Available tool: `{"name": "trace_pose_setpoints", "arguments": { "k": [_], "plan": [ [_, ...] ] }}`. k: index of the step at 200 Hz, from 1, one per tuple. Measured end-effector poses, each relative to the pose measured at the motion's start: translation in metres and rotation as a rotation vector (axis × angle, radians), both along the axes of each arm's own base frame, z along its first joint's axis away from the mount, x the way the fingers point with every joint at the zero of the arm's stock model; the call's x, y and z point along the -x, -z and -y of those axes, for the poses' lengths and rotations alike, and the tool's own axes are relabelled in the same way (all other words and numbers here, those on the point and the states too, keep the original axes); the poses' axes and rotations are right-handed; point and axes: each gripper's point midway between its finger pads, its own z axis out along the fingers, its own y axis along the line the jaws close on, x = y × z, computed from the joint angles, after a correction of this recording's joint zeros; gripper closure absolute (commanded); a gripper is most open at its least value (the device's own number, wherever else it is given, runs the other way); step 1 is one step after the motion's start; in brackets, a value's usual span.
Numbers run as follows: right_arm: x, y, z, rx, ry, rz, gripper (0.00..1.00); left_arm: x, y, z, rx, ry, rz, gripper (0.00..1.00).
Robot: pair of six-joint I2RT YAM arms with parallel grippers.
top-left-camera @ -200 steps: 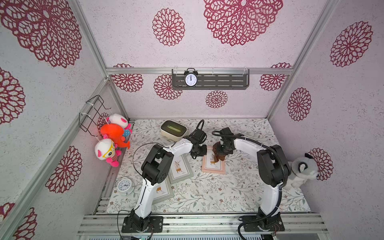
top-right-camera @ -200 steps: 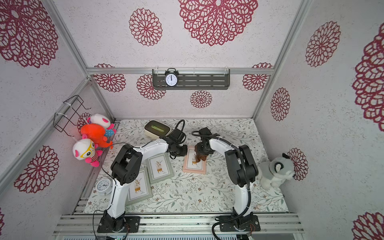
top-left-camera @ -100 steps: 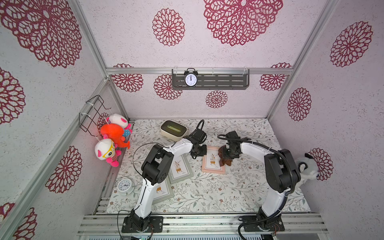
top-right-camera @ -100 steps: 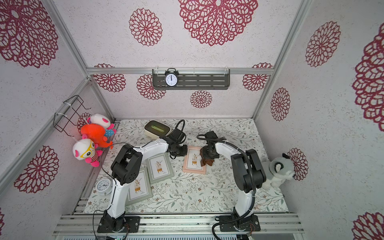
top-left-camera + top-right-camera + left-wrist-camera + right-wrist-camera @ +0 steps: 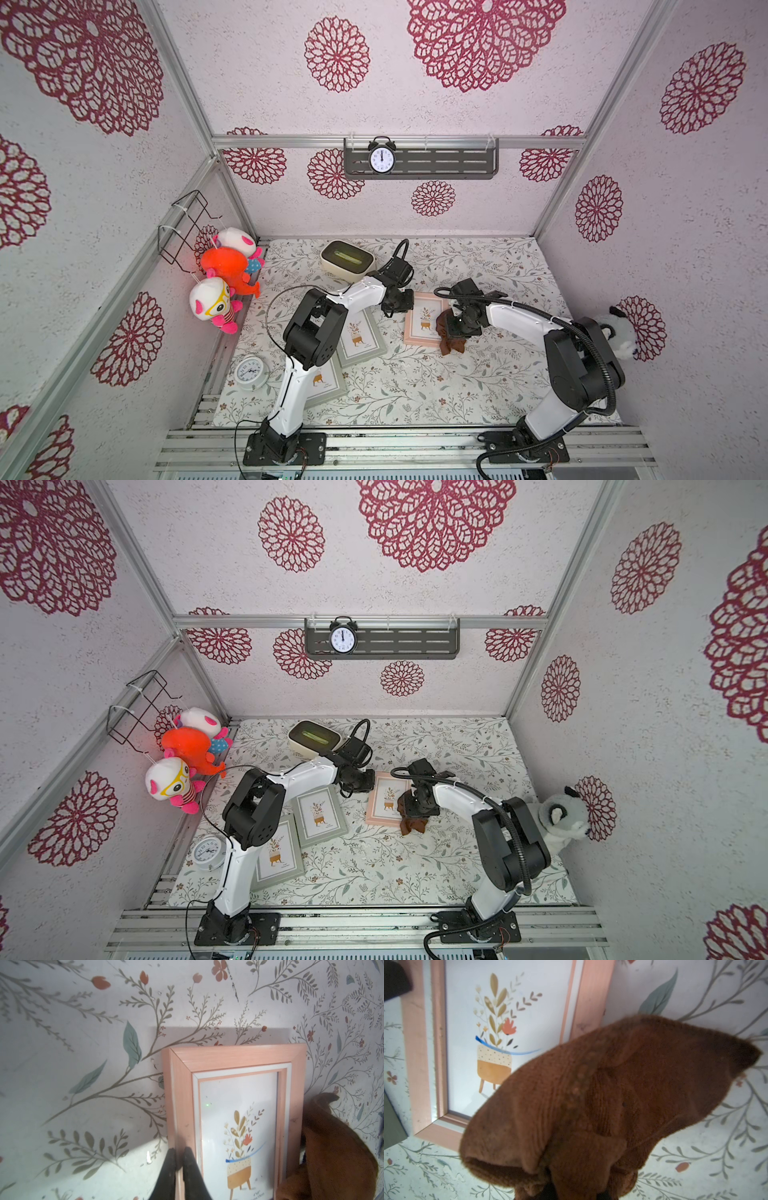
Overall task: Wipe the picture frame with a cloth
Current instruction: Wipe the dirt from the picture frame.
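A pink picture frame [image 5: 424, 320] [image 5: 388, 802] lies flat on the floral table mat. Its glass carries a blue streak [image 5: 245, 1155] across the potted-plant print. My left gripper [image 5: 409, 300] [image 5: 179, 1151] is shut on the frame's far left rail [image 5: 180, 1105], one finger on each side. My right gripper [image 5: 457, 328] [image 5: 575, 1192] is shut on the rust-brown cloth [image 5: 451, 343] [image 5: 612, 1095]. The bunched cloth hangs over the frame's near right corner and onto the mat, hiding the right fingertips.
Two grey-green frames [image 5: 359, 338] [image 5: 328, 382] lie left of the pink one, partly under my left arm. A white clock [image 5: 249, 371] sits front left and a cream box [image 5: 347, 259] at the back. Plush toys [image 5: 224, 266] hang left; a plush animal [image 5: 619, 332] sits right.
My right gripper has dragged the cloth from the right side of the pink frame to its near right corner, uncovering a little more of the glass. The left gripper has stayed on the frame's rail.
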Motion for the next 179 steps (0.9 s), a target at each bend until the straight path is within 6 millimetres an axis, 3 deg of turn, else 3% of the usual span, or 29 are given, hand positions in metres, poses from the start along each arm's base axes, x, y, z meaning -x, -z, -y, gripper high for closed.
{"name": "trace_pose_setpoints", "arguments": {
  "k": [54,83,106,127,157,179],
  "plan": [
    [-0.055,-0.001,0.014,-0.001,0.061,0.042,1.00,0.000,0.000,0.000,-0.008,0.007,-0.002,0.89],
    [-0.061,0.002,0.018,0.000,0.065,0.047,1.00,0.000,0.000,-0.001,-0.008,0.007,-0.002,0.90],
    [-0.047,0.011,0.019,0.005,0.055,0.032,1.00,0.000,0.000,-0.001,-0.008,0.007,-0.002,0.90],
    [-0.018,0.016,0.020,0.013,0.031,0.008,1.00,0.000,0.000,-0.001,-0.008,0.007,-0.002,0.90],
    [0.018,0.006,0.012,0.016,-0.025,0.007,1.00,0.000,0.000,-0.001,-0.009,0.007,-0.002,0.90],
    [0.026,-0.009,0.010,0.018,-0.038,0.035,1.00,0.000,0.000,0.000,-0.008,0.007,-0.002,0.90]
  ]
}}
